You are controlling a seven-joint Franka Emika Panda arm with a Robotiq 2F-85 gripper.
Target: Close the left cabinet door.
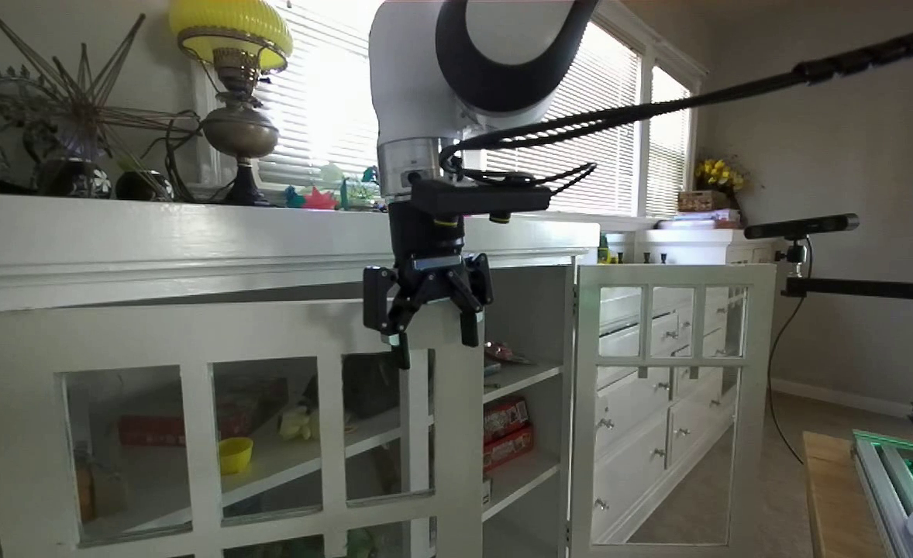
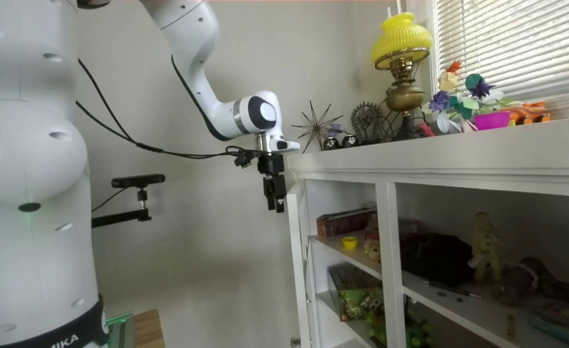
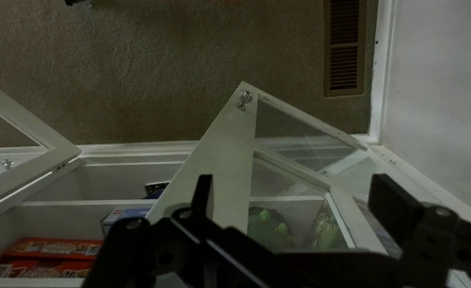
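- The left cabinet door stood part way open.
- The gripper pointed down near the door's top right corner, and its jaws were spread wide apart.
- In an exterior view, the fingers hung in front of the door's white frame and glass.
- In an exterior view, the gripper was just left of the door's edge.
- I could not tell if the fingers touched the door.
- In the wrist view, glass and white bars of the door showed between the fingers, farther down.
- The right cabinet door stood wide open.
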